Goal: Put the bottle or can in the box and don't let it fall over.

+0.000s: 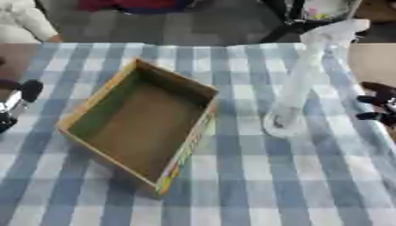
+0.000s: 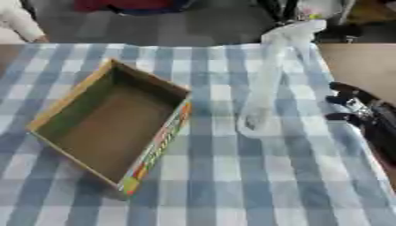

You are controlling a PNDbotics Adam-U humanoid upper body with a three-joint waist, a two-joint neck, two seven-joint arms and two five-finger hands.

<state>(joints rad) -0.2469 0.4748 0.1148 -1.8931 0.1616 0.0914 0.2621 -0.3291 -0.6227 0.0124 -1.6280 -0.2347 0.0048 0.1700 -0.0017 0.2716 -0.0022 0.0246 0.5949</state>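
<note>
Print on the open brown cardboard box's (image 2: 108, 126) colourful side is unreadable; clear plastic bottle (image 2: 267, 77) stands beside it, both hands' (image 1: 19, 99) (image 2: 356, 108) finger states unclear.

A blue-and-white checked fabric tablecloth (image 1: 255, 185) is covering the work surface and lying flat across most of both views. A bare brown tabletop (image 2: 363, 66) is showing beyond the cloth's right edge, and a dark grey floor (image 1: 178, 26) is stretching along the far side. On that floor, a red and dark-blue object (image 1: 135, 5), too blurred to identify, is lying at the top edge, and black stand legs (image 1: 290, 22) are standing at the upper right.
</note>
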